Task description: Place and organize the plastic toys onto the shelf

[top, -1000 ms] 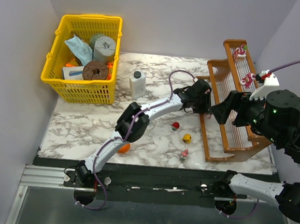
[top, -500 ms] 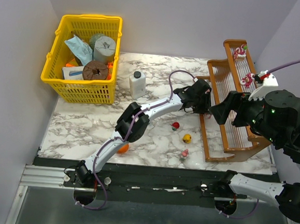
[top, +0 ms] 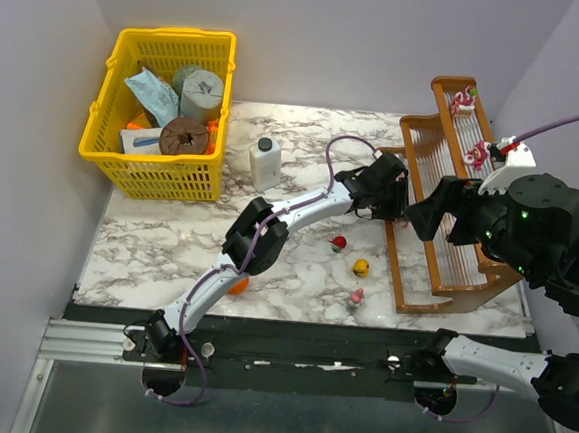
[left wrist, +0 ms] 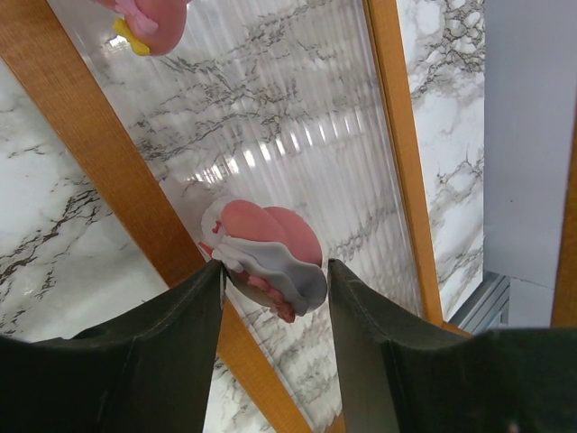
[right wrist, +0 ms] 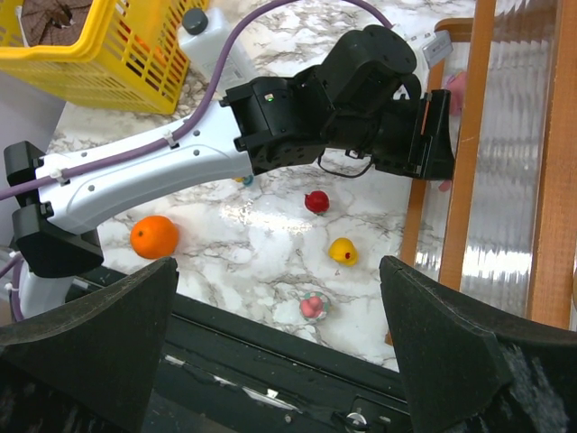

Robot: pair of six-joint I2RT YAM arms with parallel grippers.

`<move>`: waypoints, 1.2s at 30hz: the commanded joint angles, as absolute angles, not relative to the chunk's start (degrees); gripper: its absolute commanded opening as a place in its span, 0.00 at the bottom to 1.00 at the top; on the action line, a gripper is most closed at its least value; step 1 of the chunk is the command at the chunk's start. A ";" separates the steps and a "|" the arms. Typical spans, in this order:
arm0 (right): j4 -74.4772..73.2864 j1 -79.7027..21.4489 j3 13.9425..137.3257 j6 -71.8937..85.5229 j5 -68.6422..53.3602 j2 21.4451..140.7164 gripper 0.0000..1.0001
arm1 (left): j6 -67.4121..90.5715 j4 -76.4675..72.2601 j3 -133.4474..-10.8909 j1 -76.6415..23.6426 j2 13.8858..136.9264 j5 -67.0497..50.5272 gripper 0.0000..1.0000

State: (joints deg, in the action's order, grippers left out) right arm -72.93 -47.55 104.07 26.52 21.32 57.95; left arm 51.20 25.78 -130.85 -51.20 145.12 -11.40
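Note:
The brown wooden shelf stands at the right. My left gripper is at its lowest tier, half open around a pink and white toy resting on the clear rods beside the wooden rail. A second pink toy lies further along that tier. Two toys sit on the top tier. Red, yellow and pink-green toys lie on the table. My right gripper is wide open and empty, raised over the shelf's near end.
A yellow basket full of items stands at the back left. A white bottle stands at mid-back. An orange ball lies near the front edge beside the left arm. The table's dark front edge is nearer to me than the right gripper.

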 commanded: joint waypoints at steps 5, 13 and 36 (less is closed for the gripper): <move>-71.72 -47.37 103.62 26.63 22.85 57.74 1.00 | 50.10 24.70 -132.01 -50.98 145.11 -12.66 0.63; -72.42 -47.29 103.97 27.24 23.12 57.83 1.00 | 48.34 23.47 -128.06 -50.98 140.11 -9.94 0.77; -72.16 -47.37 99.05 27.86 21.18 55.46 1.00 | 50.17 19.24 -87.65 -53.96 108.39 -2.82 0.86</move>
State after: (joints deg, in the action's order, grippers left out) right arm -72.90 -47.55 100.01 27.59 21.39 55.53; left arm 47.88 18.00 -97.14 -51.53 116.99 -7.03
